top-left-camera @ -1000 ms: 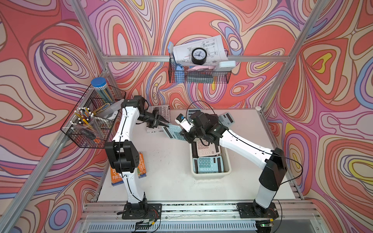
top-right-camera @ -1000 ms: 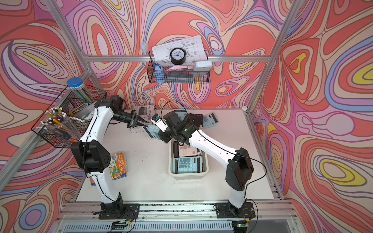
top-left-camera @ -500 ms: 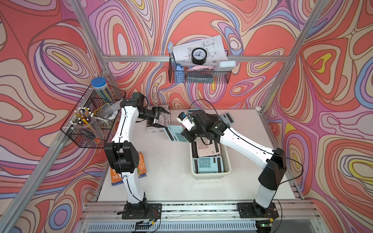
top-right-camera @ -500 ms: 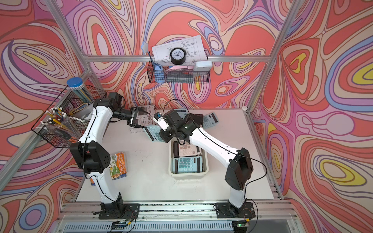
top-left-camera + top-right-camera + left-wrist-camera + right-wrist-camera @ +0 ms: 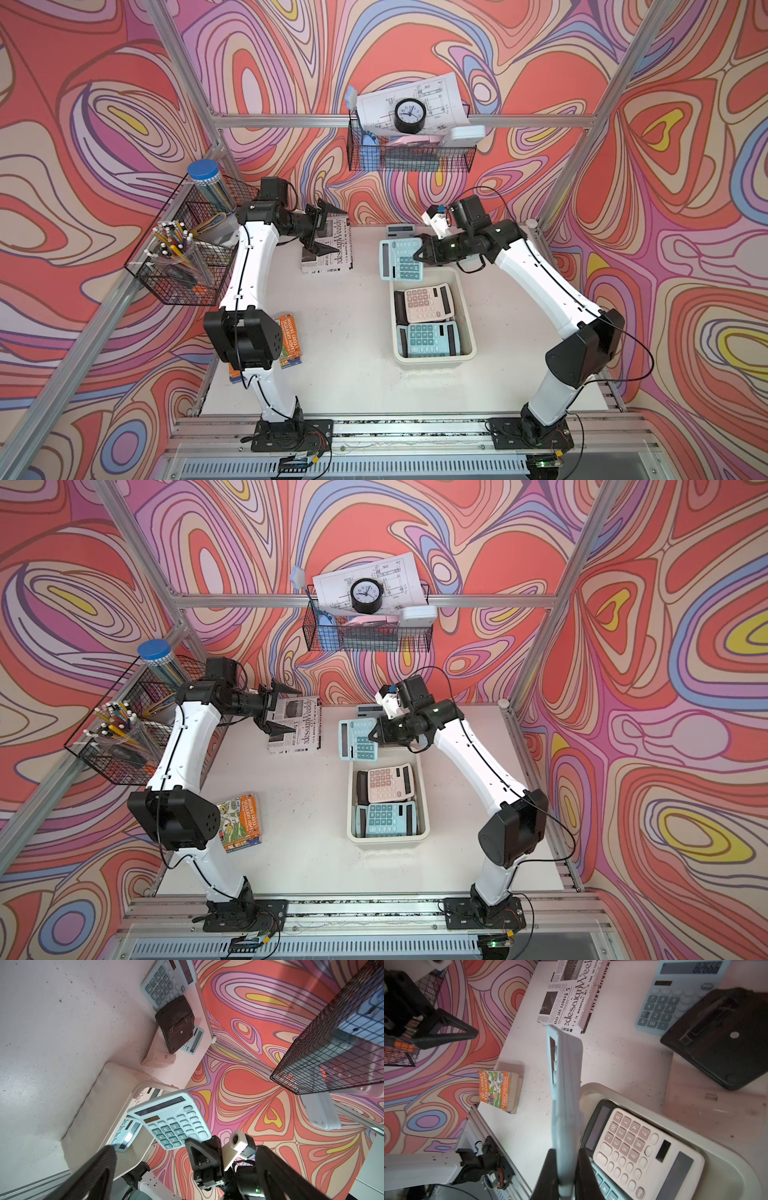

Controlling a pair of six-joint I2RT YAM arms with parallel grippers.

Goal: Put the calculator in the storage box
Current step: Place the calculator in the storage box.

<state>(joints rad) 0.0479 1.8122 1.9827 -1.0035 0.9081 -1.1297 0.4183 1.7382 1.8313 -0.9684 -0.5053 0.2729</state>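
Overhead, in both top views: pale blue plastic desk calculator (image 5: pixel 400 259) lifted off the white surface (image 5: pixel 345 374), clamped at its key end by the right pincer (image 5: pixel 422 254). Keys facing up, hanging just past the far short end of the cream-white rectangular plastic storage box (image 5: pixel 468 328), overlapping its far corner, not yet inside. Lying in the box: a pink calculator (image 5: pixel 424 303) and a second blue calculator (image 5: pixel 430 338), covering most of the floor. Well apart, the left pincer (image 5: pixel 328 229), spread wide and empty, above a newspaper-print block (image 5: pixel 334 257).

From the left wrist: held calculator (image 5: pixel 172 1120) in mid-air, display end pointing away from the dark fingers (image 5: pixel 202 1153) that grip it, box rim (image 5: pixel 143 1086) just beneath.

From the right wrist: same calculator (image 5: pixel 566 1095) seen edge-on, pinched between two dark fingers (image 5: pixel 548 1174), box and pink calculator close alongside.

Likely step in hand: carrying over the box for release. Best done by drawing back toward the robot until centred over the opening, levelling the calculator, lowering close onto the pink one, and only then parting the pincer. Released here, probably a catch on the rim.
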